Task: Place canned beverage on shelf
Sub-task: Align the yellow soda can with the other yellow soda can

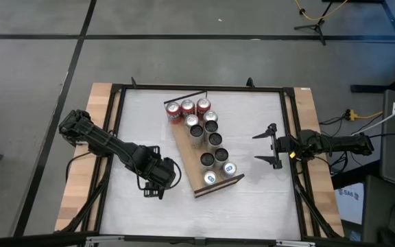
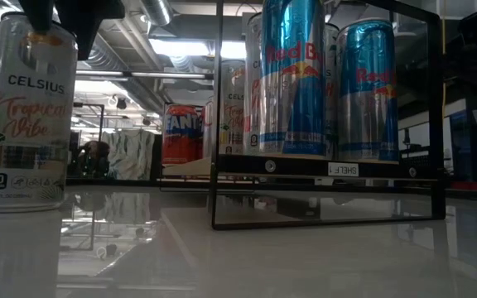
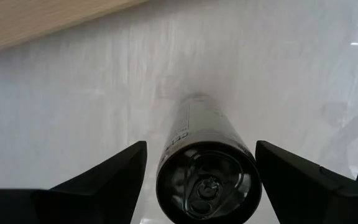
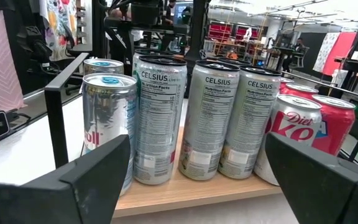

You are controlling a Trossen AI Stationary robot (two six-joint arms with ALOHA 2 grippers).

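— from overhead my left gripper (image 1: 155, 180) sits right over the celsius can (image 2: 28, 116), so i can't see the can there at all.

— and level with the table?

— the can's top is cut off by the frame edge, with the dark gripper covering its rim. whether the fingers (image 3: 104, 180) touch its sides, i can't tell.

— the shelf (image 1: 190, 161)?

— the red bull cans (image 2: 296, 79) in front hide most of the row behind. from my right wrist camera the far cans are blocked too.

— the can tops from above?

— too small for me to read.
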